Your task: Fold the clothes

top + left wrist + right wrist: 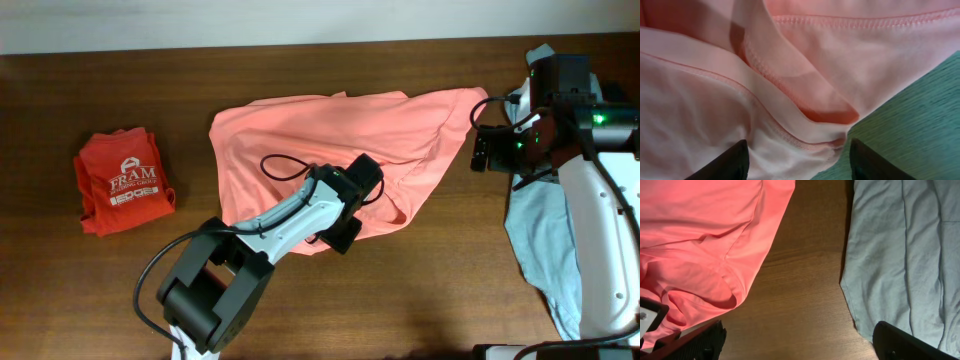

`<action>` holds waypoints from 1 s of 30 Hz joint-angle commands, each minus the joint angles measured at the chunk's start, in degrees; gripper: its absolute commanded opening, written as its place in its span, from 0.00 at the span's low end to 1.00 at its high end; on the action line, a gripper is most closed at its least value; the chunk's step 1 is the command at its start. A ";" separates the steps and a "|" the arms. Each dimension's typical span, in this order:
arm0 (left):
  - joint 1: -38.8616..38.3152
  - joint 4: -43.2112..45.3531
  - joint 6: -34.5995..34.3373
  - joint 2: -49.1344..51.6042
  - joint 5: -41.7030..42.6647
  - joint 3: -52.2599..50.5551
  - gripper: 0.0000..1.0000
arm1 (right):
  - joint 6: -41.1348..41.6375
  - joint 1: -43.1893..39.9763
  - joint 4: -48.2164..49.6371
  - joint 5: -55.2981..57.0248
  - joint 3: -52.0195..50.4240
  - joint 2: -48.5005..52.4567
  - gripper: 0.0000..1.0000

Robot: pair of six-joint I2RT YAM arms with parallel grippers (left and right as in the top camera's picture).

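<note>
The salmon-pink top (300, 130) lies spread and rumpled in the middle of the wooden table. My left gripper (345, 225) is open and low over its lower right hem. In the left wrist view the gripper (797, 165) has folded hem layers of the top (805, 75) between its spread fingers, with nothing gripped. My right gripper (487, 150) is open and empty beside the top's right corner. In the right wrist view the gripper (800, 345) hangs over bare table, with the top (700, 240) to its left.
A folded red shirt with white "FRAM" print (120, 180) lies at the far left. A pale grey-blue garment (540, 240) lies under the right arm, also in the right wrist view (905, 245). A black cable loop (285, 165) on my left arm hangs over the top.
</note>
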 commanded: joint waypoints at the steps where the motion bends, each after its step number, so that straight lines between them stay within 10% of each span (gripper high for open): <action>1: -0.66 -0.11 0.00 -0.66 1.40 -0.55 0.65 | -0.15 -0.17 -0.22 -0.13 -0.13 0.11 0.99; 7: -0.98 1.70 0.00 -0.63 1.05 -3.43 0.62 | -0.15 -0.17 -0.22 -0.13 -0.13 0.11 0.99; 13: -0.98 2.03 0.00 -0.68 1.01 -4.26 0.29 | -0.13 -0.17 -0.17 -0.11 -0.13 0.11 0.99; 30: -0.98 -1.73 0.00 -3.89 -0.50 -1.05 0.29 | -0.15 -0.17 -0.02 -0.11 -0.13 0.11 0.99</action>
